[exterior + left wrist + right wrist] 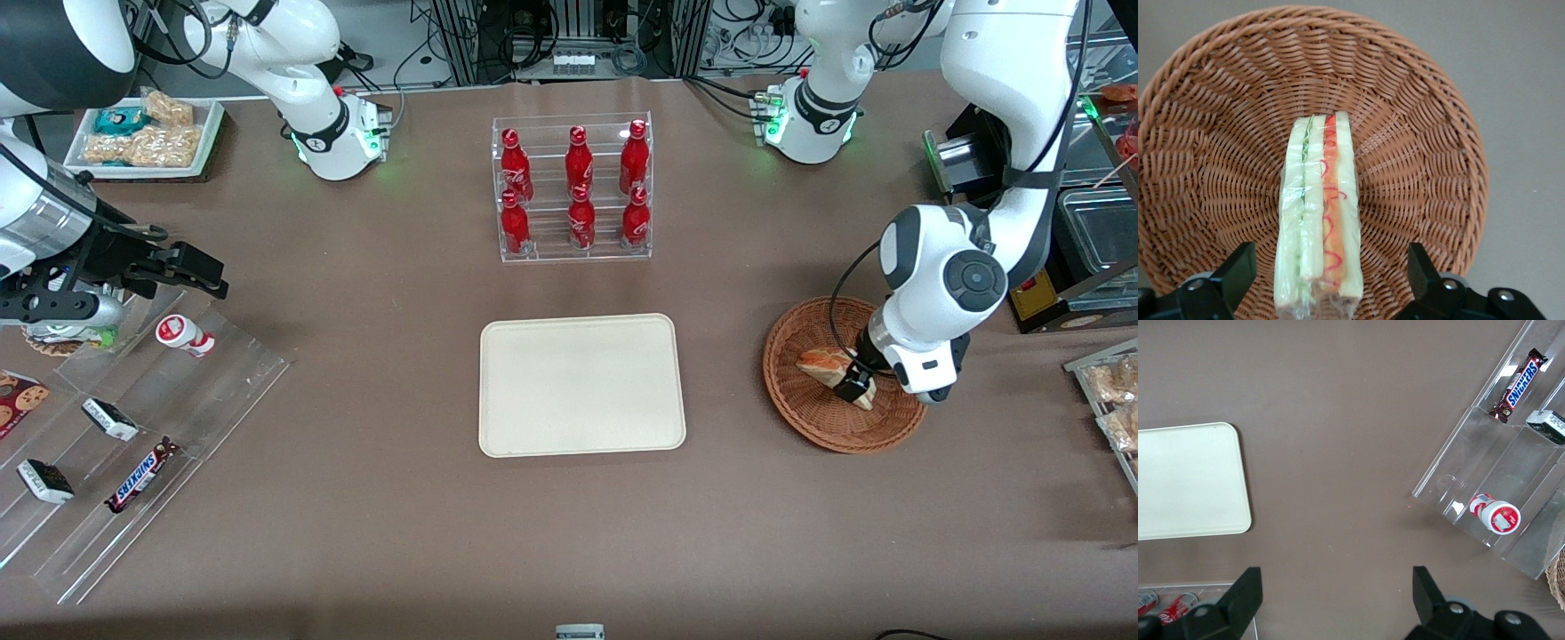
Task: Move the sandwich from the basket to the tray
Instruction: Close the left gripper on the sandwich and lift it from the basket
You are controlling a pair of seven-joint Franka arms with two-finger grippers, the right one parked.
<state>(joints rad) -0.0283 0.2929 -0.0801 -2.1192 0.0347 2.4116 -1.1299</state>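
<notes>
Now the gripper [1331,280] is hanging low over the basket [805,418], its fingers [1238,270] spread wide on either side of the sandwich [1318,213] and gripping nothing. The sandwich is lying in the basket, wrapped in what looks like clear film, though that is hard to confirm. It is probably light, soft and easily crushed, so gentle pressure across the flat bread faces should suit. The tray [582,384] is waiting mid-tabletop.

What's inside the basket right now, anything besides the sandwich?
Only the sandwich lies in the basket, standing on edge, with the open gripper straddling it, fingers apart from it. The weave under the sandwich is covered; the tray holds nothing.
</notes>
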